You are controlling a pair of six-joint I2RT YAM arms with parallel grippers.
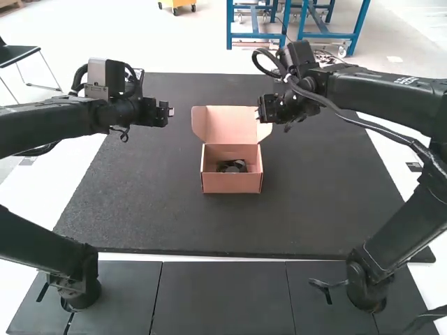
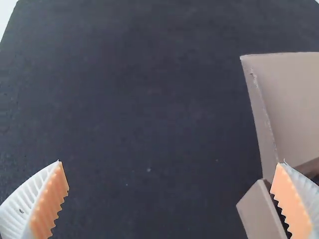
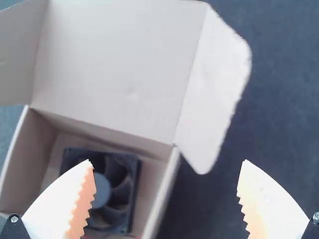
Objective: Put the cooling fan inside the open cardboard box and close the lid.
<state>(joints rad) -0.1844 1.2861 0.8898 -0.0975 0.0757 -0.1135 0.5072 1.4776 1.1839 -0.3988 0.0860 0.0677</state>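
- We see the cardboard box (image 1: 231, 178) standing near the middle of a black mat (image 1: 140, 202), which covers most of the white surface (image 1: 35, 188).
- Its lid (image 1: 227, 125) is open. It rises from the far edge of the box and leans back, with the pale inner face turned toward us.
- A side flap (image 3: 214, 99) with rounded corners sticks out from the lid's right edge, over the mat.
- The cooling fan (image 1: 231, 166) lies flat on the floor of the box. It is black, and the right wrist view shows its square frame, round hub and blades.
- The left end effector (image 1: 166, 112) hangs over the mat to the left of the lid, near it but apart from it.
- Its white ribbed fingers (image 2: 47, 204) with orange pads are spread wide, with bare mat between them. In the left wrist view, one finger sits close to the lid's left edge.
- The right end effector (image 1: 267, 110) hangs just beside the lid's upper right corner. We cannot tell whether it touches the cardboard.
- Its fingers (image 3: 75, 201) are partly open and hold nothing. In the right wrist view, the open box, the fan and the side flap lie beneath them.
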